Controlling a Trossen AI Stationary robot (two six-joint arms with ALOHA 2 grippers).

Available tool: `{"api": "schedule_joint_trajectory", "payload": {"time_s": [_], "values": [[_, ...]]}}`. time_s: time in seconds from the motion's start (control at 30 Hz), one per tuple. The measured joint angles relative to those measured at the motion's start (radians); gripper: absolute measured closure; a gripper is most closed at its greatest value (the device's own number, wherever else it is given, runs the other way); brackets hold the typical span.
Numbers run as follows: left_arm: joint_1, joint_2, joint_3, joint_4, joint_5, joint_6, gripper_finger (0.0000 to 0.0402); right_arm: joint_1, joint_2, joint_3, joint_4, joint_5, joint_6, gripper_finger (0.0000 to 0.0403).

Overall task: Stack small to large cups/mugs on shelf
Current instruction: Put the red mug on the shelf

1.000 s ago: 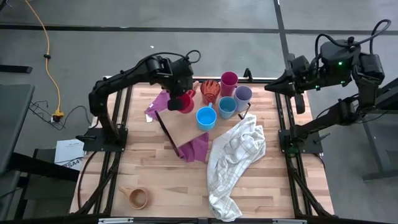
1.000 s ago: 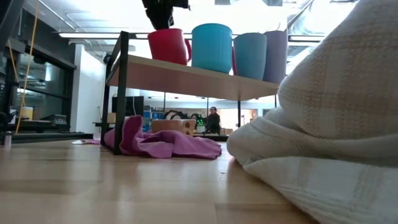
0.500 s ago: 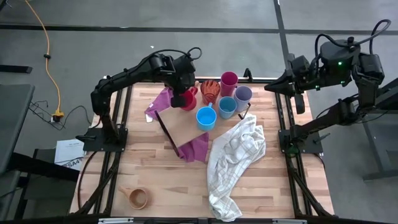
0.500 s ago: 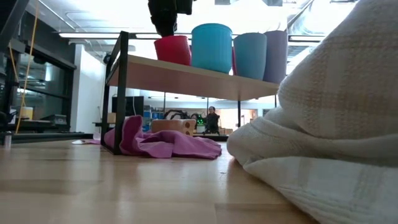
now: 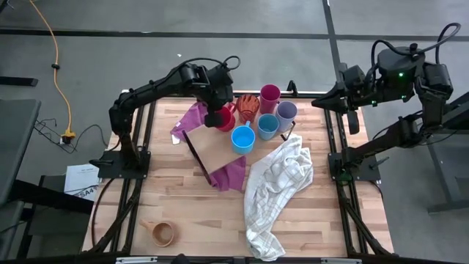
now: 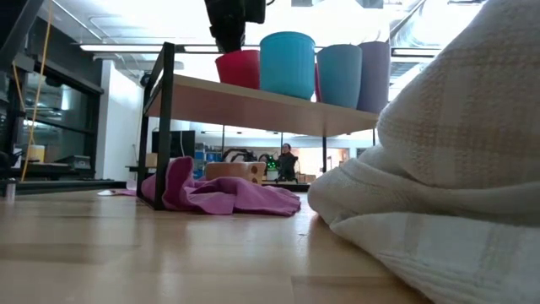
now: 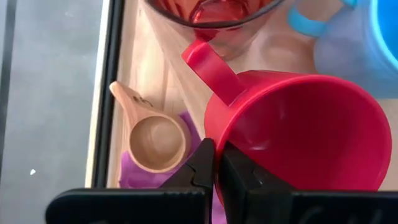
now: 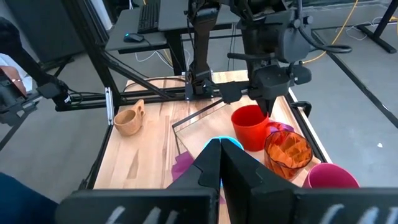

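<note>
On the wooden shelf [image 5: 220,155] at the high view's upper centre, the left gripper [image 7: 216,163] pinches the red mug [image 7: 298,137] by its rim; light, rigid, probably slippery plastic. The right gripper [image 8: 220,163] waits closed.

Eight cups [image 5: 242,138], one shelf [image 5: 218,152], two cloths [image 5: 277,192] — two arms [image 5: 150,89]

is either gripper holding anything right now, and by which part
The left gripper is shut on the red mug, pinching its rim wall beside the handle. The right gripper is shut and holds nothing.
</note>
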Motion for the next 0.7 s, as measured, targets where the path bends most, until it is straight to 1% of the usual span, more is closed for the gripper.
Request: {"api": "schedule_joint_trajectory", "payload": {"time_s": [0.47, 0.7], "values": [[0.006, 0.026, 0.0, 0.012, 0.012, 0.008, 0.0401, 0.0, 0.0, 0.0, 0.003, 0.0, 0.0, 0.0403], [0.006, 0.03, 0.0, 0.026, 0.013, 0.02, 0.0389, 0.0, 0.0, 0.0, 0.003, 0.001, 0.004, 0.0403]]}}
